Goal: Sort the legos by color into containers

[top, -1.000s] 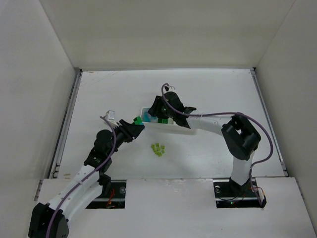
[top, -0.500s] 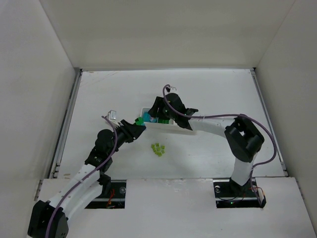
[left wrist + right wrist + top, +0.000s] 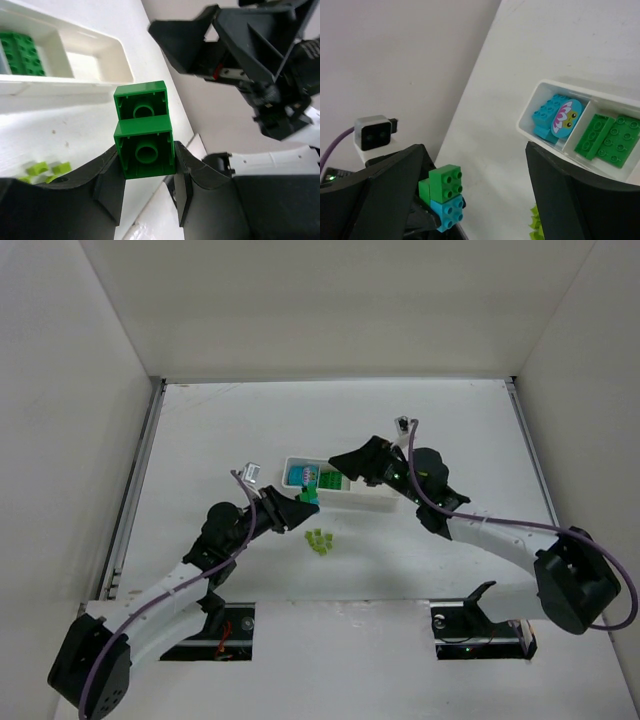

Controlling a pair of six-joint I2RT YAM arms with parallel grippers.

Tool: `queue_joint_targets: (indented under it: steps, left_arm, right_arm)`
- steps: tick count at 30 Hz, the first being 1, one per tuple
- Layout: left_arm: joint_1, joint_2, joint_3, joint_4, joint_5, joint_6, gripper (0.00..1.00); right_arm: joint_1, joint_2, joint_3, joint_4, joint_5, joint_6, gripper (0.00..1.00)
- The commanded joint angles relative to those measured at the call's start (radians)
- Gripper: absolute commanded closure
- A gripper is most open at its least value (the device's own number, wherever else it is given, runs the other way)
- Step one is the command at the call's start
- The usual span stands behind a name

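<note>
My left gripper [image 3: 300,504] is shut on a small stack: dark green bricks [image 3: 144,131] with a cyan brick [image 3: 442,214] clipped on, held just in front of the white tray [image 3: 340,497]. The tray's left compartment holds cyan bricks [image 3: 555,117], and the middle one holds dark green bricks [image 3: 610,140]. The third compartment [image 3: 95,57] looks empty. Several pale yellow-green bricks [image 3: 320,541] lie loose on the table in front of the tray. My right gripper [image 3: 347,461] is open and empty above the tray, its fingers [image 3: 385,200] spread wide and pointing toward the left gripper [image 3: 427,220].
White walls enclose the table on the left, right and back. The right arm [image 3: 470,525] stretches low across the table right of the tray. The right gripper's body [image 3: 235,45] hangs close above the held stack.
The right arm has swung out to the right and risen, its gripper pulling back from the tray's left end. The left gripper has moved right and forward with the stack.
</note>
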Motion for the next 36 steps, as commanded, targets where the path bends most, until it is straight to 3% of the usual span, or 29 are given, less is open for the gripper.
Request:
queue_joint_targets:
  steps: [1, 7, 20, 29, 36]
  left_arm:
    - [-0.05, 0.033, 0.02, 0.178, 0.075, -0.026, 0.87]
    - [-0.097, 0.064, 0.044, 0.231, 0.085, -0.04, 0.86]
    - [-0.09, 0.098, 0.04, 0.372, 0.104, -0.148, 0.86]
    - [-0.094, 0.102, 0.04, 0.382, 0.102, -0.155, 0.86]
    - [-0.102, 0.098, 0.04, 0.385, 0.104, -0.157, 0.85]
  right_arm:
    - [-0.029, 0.007, -0.069, 0.288, -0.217, 0.123, 0.09]
    - [-0.012, 0.03, -0.116, 0.449, -0.309, 0.187, 0.11]
    - [0.039, 0.019, -0.187, 0.598, -0.35, 0.218, 0.29]
    - [0.043, 0.054, -0.178, 0.615, -0.352, 0.245, 0.47]
    - [0.045, 0.108, -0.153, 0.644, -0.37, 0.265, 0.47]
